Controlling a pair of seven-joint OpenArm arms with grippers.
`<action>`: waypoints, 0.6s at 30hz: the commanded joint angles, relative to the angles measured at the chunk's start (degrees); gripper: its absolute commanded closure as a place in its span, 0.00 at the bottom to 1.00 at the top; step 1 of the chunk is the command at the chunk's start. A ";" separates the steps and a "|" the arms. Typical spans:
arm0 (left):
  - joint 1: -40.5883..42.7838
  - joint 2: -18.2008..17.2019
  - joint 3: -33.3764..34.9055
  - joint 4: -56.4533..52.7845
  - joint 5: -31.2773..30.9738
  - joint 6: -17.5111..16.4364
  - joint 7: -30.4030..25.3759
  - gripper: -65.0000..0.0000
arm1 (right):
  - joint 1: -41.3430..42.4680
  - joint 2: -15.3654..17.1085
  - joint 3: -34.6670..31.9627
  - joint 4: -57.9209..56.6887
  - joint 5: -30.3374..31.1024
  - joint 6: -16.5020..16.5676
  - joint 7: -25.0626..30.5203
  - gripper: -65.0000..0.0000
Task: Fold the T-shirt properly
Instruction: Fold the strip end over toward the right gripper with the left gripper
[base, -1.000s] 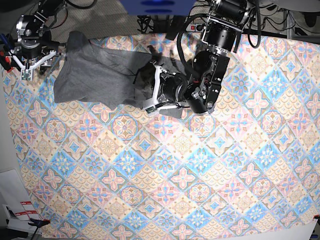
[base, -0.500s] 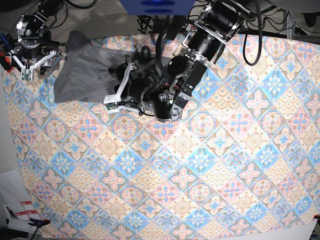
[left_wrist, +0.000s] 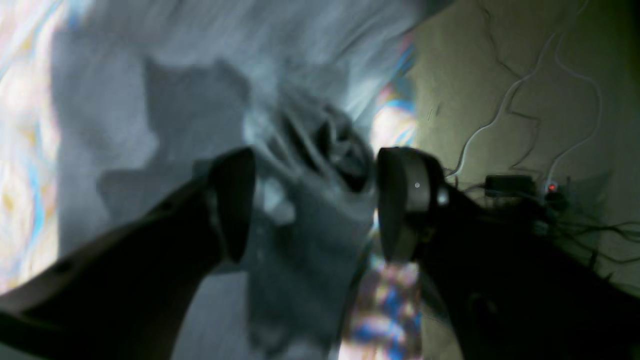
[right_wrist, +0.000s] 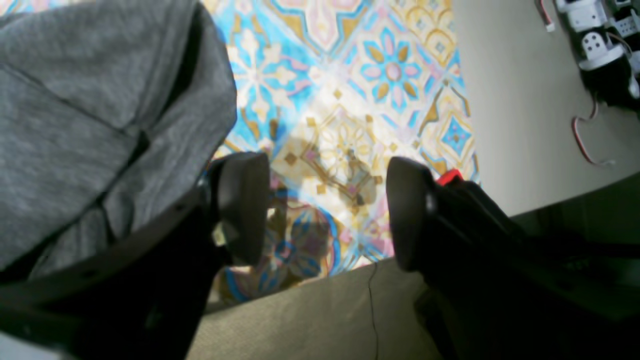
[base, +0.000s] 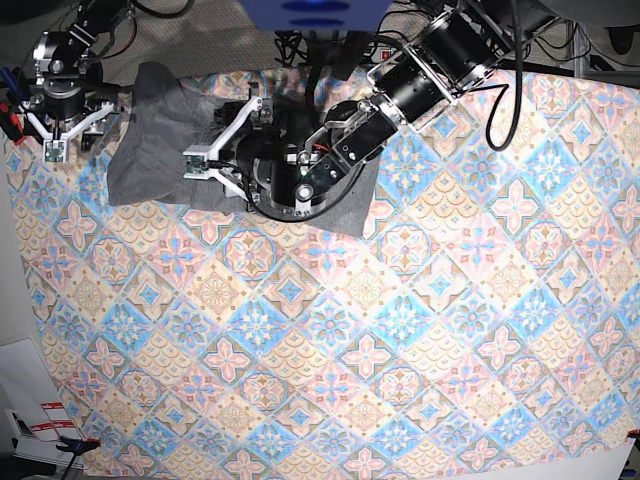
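the patterned cloth covers the whole table, and the t-shirt lies crumpled at its far corner, on the side of the right arm, with one dark flap reaching out under the left arm. it looks like a soft, light knit that will sag, bunch and drag rather than hold a shape, so i judge it best pinched at a stitched hem, a shoulder seam or a sleeve edge, where the layers are thicker and less likely to slip. the left gripper hangs low over the shirt with its fingers apart and bunched grey fabric between them; the wrist view is too blurred to say whether the pads touch it. the right gripper stands at the cloth's edge just beside the shirt, fingers spread with nothing between them. the left arm hides the shirt's middle in the base view, so neckline, sleeves and hem cannot be told apart.
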 joint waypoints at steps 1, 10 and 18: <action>-0.99 0.91 -0.09 0.82 -0.59 -0.08 -2.45 0.42 | -0.08 0.62 0.13 1.11 0.44 -0.44 1.16 0.43; 0.16 -1.11 -4.83 2.75 -1.12 -0.08 -10.36 0.43 | -0.08 0.62 0.57 1.11 0.44 -0.44 1.16 0.43; 9.12 -4.10 -34.02 16.20 -0.59 -0.08 4.85 0.67 | -0.08 0.62 0.13 1.55 0.62 1.76 1.16 0.43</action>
